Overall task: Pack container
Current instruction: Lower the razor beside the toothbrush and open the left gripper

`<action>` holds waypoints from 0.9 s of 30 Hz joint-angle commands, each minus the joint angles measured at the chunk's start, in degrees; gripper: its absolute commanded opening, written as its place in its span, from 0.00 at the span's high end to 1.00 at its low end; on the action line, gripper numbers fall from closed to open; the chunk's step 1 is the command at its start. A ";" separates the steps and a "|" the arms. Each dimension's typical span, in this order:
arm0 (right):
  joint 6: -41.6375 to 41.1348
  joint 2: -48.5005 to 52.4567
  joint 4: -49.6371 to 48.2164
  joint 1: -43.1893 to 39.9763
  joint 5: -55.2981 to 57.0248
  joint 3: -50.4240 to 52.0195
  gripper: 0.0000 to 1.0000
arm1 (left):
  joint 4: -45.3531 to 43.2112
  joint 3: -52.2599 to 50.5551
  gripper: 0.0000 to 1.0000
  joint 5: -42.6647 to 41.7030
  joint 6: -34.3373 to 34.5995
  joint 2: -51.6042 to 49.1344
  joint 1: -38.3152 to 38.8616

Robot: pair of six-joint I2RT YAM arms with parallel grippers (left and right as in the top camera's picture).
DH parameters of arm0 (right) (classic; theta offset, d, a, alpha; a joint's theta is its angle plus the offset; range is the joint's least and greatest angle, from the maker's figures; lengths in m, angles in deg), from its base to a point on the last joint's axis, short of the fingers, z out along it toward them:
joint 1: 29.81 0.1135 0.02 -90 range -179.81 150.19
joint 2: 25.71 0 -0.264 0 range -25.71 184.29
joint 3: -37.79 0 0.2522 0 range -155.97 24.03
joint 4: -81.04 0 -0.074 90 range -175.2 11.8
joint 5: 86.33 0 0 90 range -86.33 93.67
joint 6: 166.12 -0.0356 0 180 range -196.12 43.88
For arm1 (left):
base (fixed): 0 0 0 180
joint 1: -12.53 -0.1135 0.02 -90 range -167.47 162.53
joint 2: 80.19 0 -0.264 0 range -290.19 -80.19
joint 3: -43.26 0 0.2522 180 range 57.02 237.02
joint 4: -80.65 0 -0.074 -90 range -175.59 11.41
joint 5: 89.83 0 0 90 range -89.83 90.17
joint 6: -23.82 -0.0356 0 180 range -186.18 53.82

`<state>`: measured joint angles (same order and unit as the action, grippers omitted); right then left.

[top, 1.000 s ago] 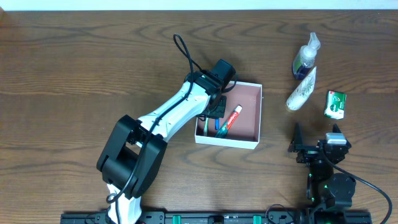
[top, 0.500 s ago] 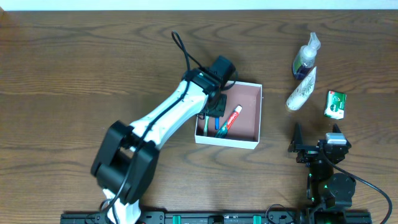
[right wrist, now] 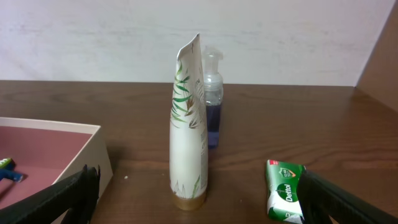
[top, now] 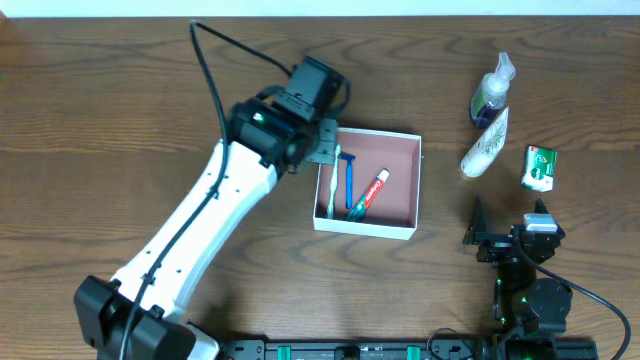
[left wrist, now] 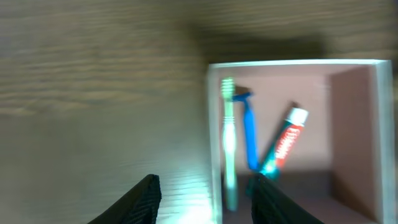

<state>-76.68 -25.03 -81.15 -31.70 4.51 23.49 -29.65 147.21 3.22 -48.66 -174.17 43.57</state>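
Pulling back since earlier frame, left hand [left wrist: 205, 190] now over left wall of container [top: 362, 225], fingers apart, empty. Container mid-table [top: 120, 100] holds toothbrush [left wrist: 229, 143], razor [left wrist: 250, 134], toothpaste [left wrist: 283, 143]. Right hand [top: 508, 232] near right, spread wide, empty. Right wrist view shows white tube [right wrist: 188, 124] upright before pump bottle [right wrist: 212, 106], soap box [right wrist: 285, 198] right.

We see white shells between black joint housings on the left arm [top: 190, 225], a thin black cable [top: 193, 27] looping off it, black fingers [left wrist: 146, 196] on the left gripper [left wrist: 205, 183], and an all-black right arm [top: 520, 250] with green lights.
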 commanded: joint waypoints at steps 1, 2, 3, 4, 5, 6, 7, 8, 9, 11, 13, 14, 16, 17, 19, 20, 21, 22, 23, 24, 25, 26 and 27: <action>0.85 -0.37 0.17 0.57 -0.24 0.22 0.01 | 0.57 -3.08 0.51 0.66 -2.08 -3.23 -1.05; 0.85 -0.37 0.17 0.57 -0.24 0.22 0.01 | 0.57 -3.52 0.51 -0.04 -2.29 -4.22 -1.03; 0.85 -0.37 0.17 0.57 -0.26 0.22 0.01 | 0.57 -3.78 0.52 -0.59 -2.32 -5.05 -0.98; 0.85 -0.37 0.17 0.57 -0.26 0.22 0.01 | 0.55 -3.87 0.51 -1.22 -2.32 -5.95 -0.85; 0.85 -0.37 0.17 0.57 -0.24 0.22 0.01 | 0.39 -3.87 0.52 -2.27 -2.43 -7.06 -0.76; 0.85 -0.37 0.17 0.57 -0.24 0.22 0.01 | 0.13 -3.87 0.52 -3.43 -2.82 -7.87 -0.76; 0.85 -0.37 0.17 0.57 -0.24 0.22 0.01 | -0.28 -3.87 0.52 -4.85 -3.65 -8.70 -0.76; 0.85 -0.37 0.17 0.57 -0.24 0.22 0.01 | -0.70 -3.89 0.52 -6.19 -4.48 -9.35 -0.76; 0.85 -0.37 0.17 0.57 -0.24 0.22 0.01 | -1.16 -3.89 0.51 -7.61 -5.66 -10.03 -0.76; 0.85 -0.37 0.17 0.57 -0.24 0.22 0.01 | -1.55 -3.89 0.52 -8.04 -6.16 -10.95 -0.76; 0.85 -0.37 0.17 0.57 -0.26 0.22 0.01 | -1.55 -3.89 0.52 -8.02 -6.16 -11.69 -0.76; 0.85 -0.37 0.17 0.57 -0.24 0.22 0.01 | -1.55 -3.89 0.51 -8.02 -6.16 -12.11 -0.81; 0.85 -0.37 0.17 0.57 -0.26 0.22 0.01 | -1.51 -3.89 0.51 -8.02 -6.14 -12.85 -0.83; 0.85 -0.37 0.17 0.57 -0.24 0.22 0.01 | -1.44 -3.89 0.51 -8.02 -6.14 -13.25 -0.83; 0.85 -0.37 0.17 0.57 -0.24 0.22 0.01 | -1.38 -3.91 0.51 -8.02 -6.16 -14.01 -0.83; 0.85 -0.37 0.17 0.57 -0.24 0.22 0.01 | -1.38 -3.91 0.51 -8.02 -6.14 -14.34 -0.83; 0.85 -0.37 0.17 0.57 -0.24 0.22 0.01 | -1.38 -3.91 0.51 -8.02 -6.16 -14.47 -0.83; 0.85 -0.37 0.17 0.57 -0.26 0.22 0.01 | -1.40 -3.91 0.51 -8.02 -6.14 -14.69 -0.81; 0.85 -0.37 0.17 0.57 -0.26 0.22 0.01 | -1.42 -3.91 0.51 -8.02 -6.14 -14.71 -0.83; 0.85 -0.37 0.17 0.57 -0.24 0.22 0.01 | -1.42 -3.91 0.51 -8.02 -6.14 -14.80 -0.83; 0.85 -0.37 0.17 0.57 -0.24 0.22 0.01 | -1.42 -3.91 0.51 -8.02 -6.14 -14.82 -0.83; 0.85 -0.37 0.17 0.57 -0.26 0.22 0.01 | -1.38 -3.91 0.51 -8.02 -6.14 -14.93 -0.83; 0.85 -0.37 0.17 0.57 -0.24 0.22 0.01 | -1.33 -3.91 0.51 -8.02 -6.14 -15.04 -0.83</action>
<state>-76.68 -25.03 -81.15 -31.70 4.51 23.49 -31.38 143.60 -4.39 -54.23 -188.59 42.74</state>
